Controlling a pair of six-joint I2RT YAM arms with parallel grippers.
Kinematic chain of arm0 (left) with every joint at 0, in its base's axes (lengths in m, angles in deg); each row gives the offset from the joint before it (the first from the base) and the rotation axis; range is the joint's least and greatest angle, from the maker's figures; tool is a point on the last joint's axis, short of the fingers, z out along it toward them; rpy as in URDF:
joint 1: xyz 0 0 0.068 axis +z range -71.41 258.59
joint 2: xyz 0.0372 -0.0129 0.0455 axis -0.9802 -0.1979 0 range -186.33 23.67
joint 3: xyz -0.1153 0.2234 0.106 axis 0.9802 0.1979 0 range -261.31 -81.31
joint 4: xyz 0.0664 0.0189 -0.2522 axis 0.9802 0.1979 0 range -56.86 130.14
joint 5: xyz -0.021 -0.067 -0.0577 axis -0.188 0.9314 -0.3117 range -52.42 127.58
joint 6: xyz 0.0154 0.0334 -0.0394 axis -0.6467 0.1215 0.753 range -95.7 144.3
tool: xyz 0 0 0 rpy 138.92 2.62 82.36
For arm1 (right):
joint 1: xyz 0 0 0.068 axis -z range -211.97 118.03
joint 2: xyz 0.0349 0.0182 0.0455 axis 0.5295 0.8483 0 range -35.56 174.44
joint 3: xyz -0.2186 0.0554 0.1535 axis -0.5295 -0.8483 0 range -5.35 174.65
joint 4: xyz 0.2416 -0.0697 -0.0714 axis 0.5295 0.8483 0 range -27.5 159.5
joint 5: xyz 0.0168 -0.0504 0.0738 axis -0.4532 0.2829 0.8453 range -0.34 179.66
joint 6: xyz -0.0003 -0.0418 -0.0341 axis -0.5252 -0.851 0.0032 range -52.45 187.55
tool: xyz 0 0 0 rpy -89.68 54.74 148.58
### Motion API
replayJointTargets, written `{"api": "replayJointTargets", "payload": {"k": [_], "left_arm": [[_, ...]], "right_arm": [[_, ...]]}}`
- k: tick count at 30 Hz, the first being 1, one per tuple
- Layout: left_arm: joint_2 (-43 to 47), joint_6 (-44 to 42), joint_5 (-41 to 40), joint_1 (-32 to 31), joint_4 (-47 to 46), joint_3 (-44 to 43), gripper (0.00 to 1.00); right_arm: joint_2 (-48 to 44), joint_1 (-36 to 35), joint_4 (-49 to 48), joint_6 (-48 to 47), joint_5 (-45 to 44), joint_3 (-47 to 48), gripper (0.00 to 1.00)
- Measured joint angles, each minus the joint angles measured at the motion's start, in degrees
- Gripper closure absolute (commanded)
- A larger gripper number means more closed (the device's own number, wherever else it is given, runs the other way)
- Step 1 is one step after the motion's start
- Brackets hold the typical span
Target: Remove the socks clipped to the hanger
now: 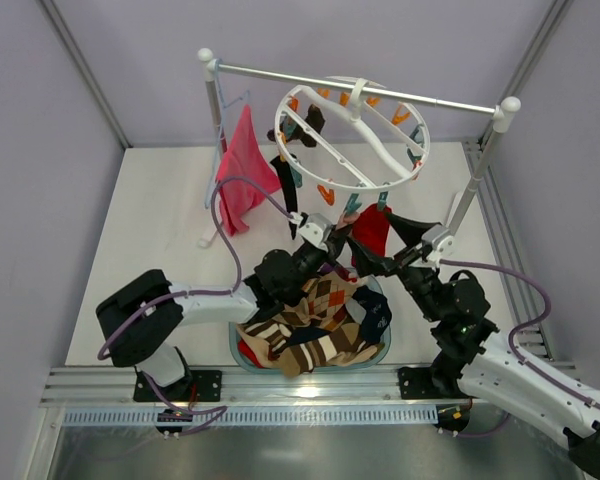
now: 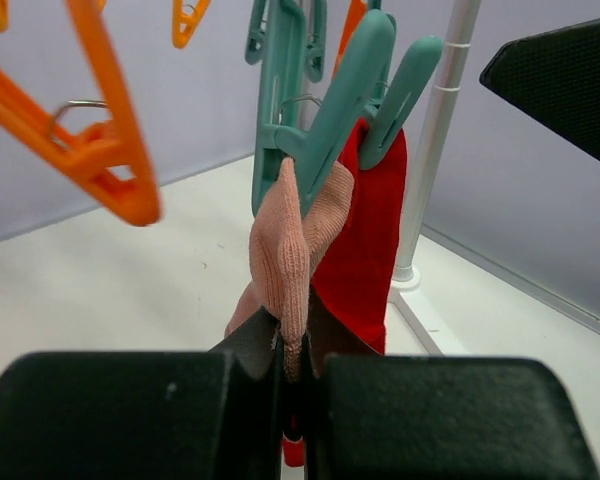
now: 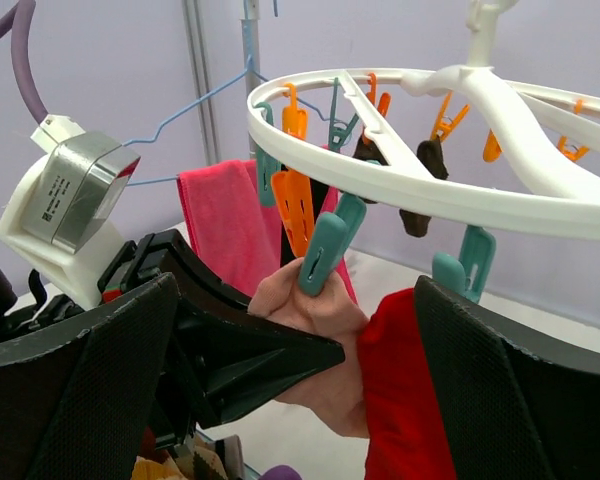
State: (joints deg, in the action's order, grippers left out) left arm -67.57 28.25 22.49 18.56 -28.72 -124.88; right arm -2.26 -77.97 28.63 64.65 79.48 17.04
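Left hand (image 2: pixel 292 365) pinched tight on a peach sock (image 2: pixel 285 250), hanging from a teal clip (image 2: pixel 330 110) on the round white hanger (image 1: pixel 380 180), up above the counter (image 1: pixel 160 230). Just beside, a red sock (image 2: pixel 365 240), clipped too. Right hand (image 1: pixel 392 245) wide, holding nothing.

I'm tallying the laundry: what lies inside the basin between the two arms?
The basin holds a heap of socks: brown-orange argyle, brown stripes, dark blue, some red. The top ones hide the basin's floor and anything lower, so no count is possible.
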Motion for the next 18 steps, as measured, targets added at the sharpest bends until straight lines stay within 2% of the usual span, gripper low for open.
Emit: {"api": "replayJointTargets", "payload": {"k": [5,10,18], "left_arm": [[0.5,-1.6,-3.7,-1.0,-0.6,0.1,1.0],[-1.6,-7.3,-9.8,-4.7,-4.2,0.1,1.0],[-6.4,-15.3,-17.5,-8.5,-10.1,-0.3,1.0]], "right_arm": [[4.9,0.0,0.1,1.3,0.3,4.1,0.03],[10.6,0.0,0.1,2.8,-1.7,7.3,0.04],[12.8,0.4,-0.5,4.5,-6.6,7.4,0.06]]}}
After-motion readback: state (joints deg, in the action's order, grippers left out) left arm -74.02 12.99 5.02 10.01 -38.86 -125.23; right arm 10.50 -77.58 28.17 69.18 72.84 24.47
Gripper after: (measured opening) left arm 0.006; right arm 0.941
